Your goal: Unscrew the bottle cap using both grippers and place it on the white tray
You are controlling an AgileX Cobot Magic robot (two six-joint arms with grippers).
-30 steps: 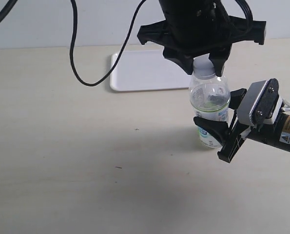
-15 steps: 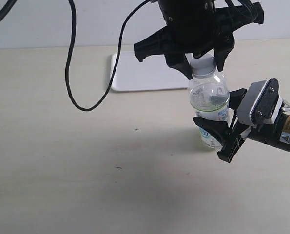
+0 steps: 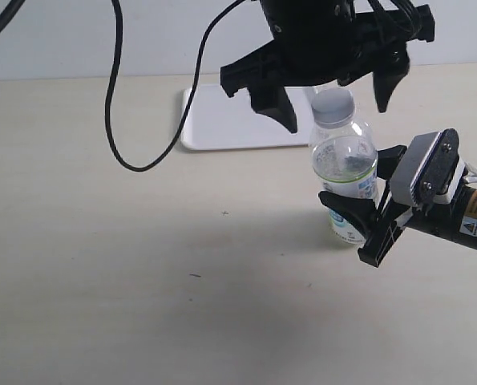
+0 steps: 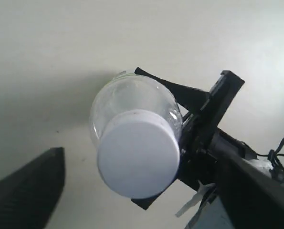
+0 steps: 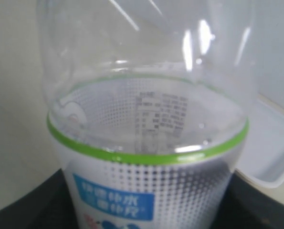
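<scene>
The bottle cap (image 3: 333, 105) sits on the neck of the bottle (image 3: 344, 172), directly under the left gripper (image 3: 335, 111). It lies between that gripper's two fingers and touches neither of them. The left gripper's jaws stand wide apart and hold nothing. In the left wrist view two dark fingers show well clear of the cap's ribbed side. I judge that the gripper hangs straight above the neck so that closing would catch the cap squarely for a twist. Whether the cap is tight or partly loosened on the threads I cannot tell.

The right gripper (image 3: 354, 180) comes in from the side, low down, and is clamped on the bottle's labelled body. One jaw is in front of the label and the other behind it. This grip seems meant to keep the bottle upright on the table (image 3: 142, 281) and stop it turning when the cap is twisted. Holding low leaves the neck free for the other gripper.

The white tray (image 3: 222, 120) lies flat near the left gripper, on the side away from the right gripper, apart from the bottle and with nothing on it. That makes for a short carry once the cap is off. The task looks to be in its unscrewing stage, with the cap not yet lifted.
</scene>
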